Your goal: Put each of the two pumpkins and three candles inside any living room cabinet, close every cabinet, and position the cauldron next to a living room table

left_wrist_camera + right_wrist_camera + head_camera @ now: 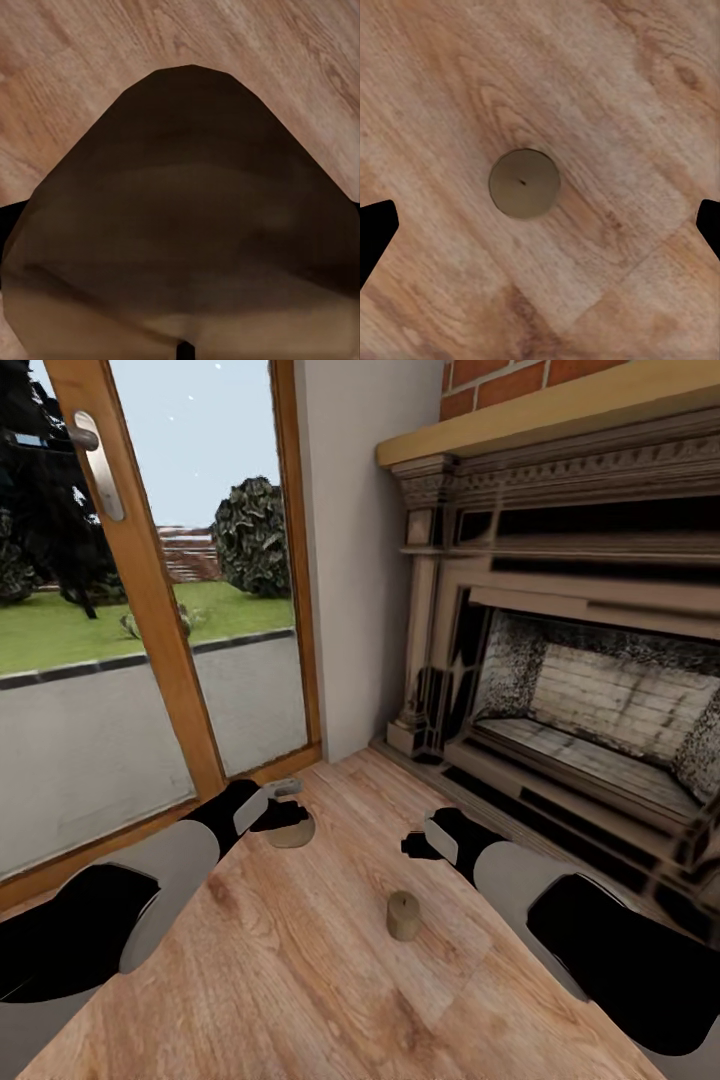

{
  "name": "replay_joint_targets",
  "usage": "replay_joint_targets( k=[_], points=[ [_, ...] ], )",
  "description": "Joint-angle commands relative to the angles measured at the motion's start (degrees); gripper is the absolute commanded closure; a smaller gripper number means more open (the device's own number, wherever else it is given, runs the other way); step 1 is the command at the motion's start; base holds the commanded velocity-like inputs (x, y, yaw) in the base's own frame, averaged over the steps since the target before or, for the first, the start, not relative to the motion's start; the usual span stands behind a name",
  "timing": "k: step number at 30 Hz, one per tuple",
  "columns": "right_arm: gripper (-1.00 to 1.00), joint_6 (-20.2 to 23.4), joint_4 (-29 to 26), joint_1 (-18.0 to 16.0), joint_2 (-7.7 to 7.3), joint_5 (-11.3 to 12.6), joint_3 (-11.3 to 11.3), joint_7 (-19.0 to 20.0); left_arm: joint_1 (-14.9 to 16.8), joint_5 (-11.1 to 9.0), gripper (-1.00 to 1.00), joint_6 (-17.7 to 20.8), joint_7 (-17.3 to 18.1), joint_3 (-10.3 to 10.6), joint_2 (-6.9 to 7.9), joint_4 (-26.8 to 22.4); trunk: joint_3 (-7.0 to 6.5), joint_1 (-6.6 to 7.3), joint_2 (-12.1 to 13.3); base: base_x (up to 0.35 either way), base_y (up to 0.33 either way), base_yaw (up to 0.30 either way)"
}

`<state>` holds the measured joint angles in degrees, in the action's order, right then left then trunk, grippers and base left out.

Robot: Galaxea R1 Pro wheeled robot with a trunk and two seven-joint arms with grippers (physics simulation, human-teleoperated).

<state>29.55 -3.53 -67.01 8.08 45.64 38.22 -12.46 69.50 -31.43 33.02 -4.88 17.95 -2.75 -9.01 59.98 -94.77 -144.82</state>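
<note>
One squat tan candle [404, 915] stands upright on the wooden floor between my two arms. The right wrist view looks straight down on this candle's [524, 183] round top. My right gripper [412, 845] hangs above the floor a little beyond it, open, with its dark fingertips [375, 232] wide apart and nothing between them. A tan pumpkin [293, 831] sits in my left gripper [285, 812], which is shut on it low over the floor near the glass door. That held pumpkin [187, 225] looms very close in the left wrist view.
A large stone fireplace [560, 690] with a raised hearth fills the right side. A wood-framed glass door [150, 610] and a white wall corner [350, 560] stand ahead to the left. Wooden floor [300, 980] stretches toward me.
</note>
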Motion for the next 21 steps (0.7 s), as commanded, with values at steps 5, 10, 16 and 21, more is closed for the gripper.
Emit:
replay_joint_targets(
  k=[5,10,16,21],
  points=[
    [-1.0,0.24,0.06,1.33,0.04,0.56,0.45,-0.37,0.02,-0.57,1.0,0.35,-0.46,0.32,-0.12,-0.2,0.52,0.0,-0.03,0.244,0.0,0.0],
    [-1.0,0.33,0.05,1.67,0.12,0.58,0.45,-0.37,0.02,-0.57,1.0,0.37,-0.4,0.34,-0.14,-0.43,0.99,0.0,-0.03,0.321,0.0,0.0],
    [-1.0,2.53,0.1,1.7,0.17,0.66,0.45,-0.42,0.02,-0.56,1.0,0.42,-0.29,0.35,-0.88,-0.56,1.54,0.0,-0.03,0.303,0.0,0.0],
    [-1.0,7.17,0.1,1.82,0.82,0.82,0.45,-0.37,0.02,-0.69,1.0,0.49,0.22,0.36,-1.06,-1.01,2.01,0.0,-0.03,0.032,0.0,0.0]
  ],
)
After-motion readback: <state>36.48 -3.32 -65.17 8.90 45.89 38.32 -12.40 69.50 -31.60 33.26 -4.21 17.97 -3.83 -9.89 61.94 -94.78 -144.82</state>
